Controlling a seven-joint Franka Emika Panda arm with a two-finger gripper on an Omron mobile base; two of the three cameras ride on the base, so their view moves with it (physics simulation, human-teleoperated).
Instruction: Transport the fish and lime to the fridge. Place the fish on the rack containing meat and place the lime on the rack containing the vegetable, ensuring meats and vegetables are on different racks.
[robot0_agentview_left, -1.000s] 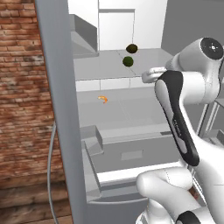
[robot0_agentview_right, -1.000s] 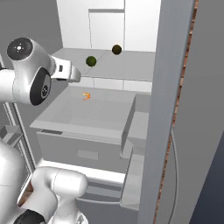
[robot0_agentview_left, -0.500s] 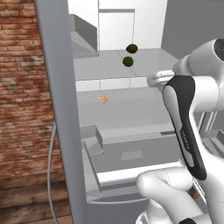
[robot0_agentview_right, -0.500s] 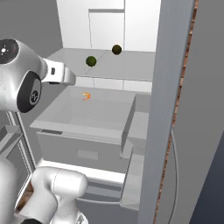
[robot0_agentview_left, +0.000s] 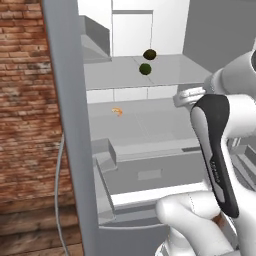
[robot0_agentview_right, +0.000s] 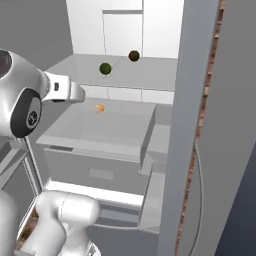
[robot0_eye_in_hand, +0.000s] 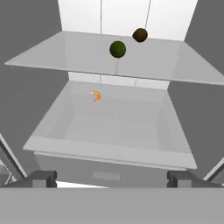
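The fridge (robot0_agentview_left: 70, 125) stands open: a smooth grey-silver door edge with a thin curved silver handle (robot0_agentview_left: 59, 190), a white back wall and flat, pale grey-white shelf panels inside. On the upper shelf (robot0_eye_in_hand: 57, 54) the lime (robot0_eye_in_hand: 117, 49), a smooth dark green ball, rests near the middle. Just beside it, farther back and to the right, lies an olive-brown round item (robot0_eye_in_hand: 140, 34) of like size; the two are close but not touching. Below that shelf a flat, see-through pale grey shelf lies over a closed drawer. It holds one small curled orange shrimp-like piece (robot0_eye_in_hand: 95, 96), a little left of centre, toward the back. A red brick wall (robot0_agentview_left: 25, 100) with a rough, coursed texture shows beside the door.

The gripper (robot0_eye_in_hand: 111, 178) faces the open fridge from the near side. Its two dark fingers (robot0_eye_in_hand: 41, 178) are set wide apart and nothing lies between them. The fish cannot be made out in these views.
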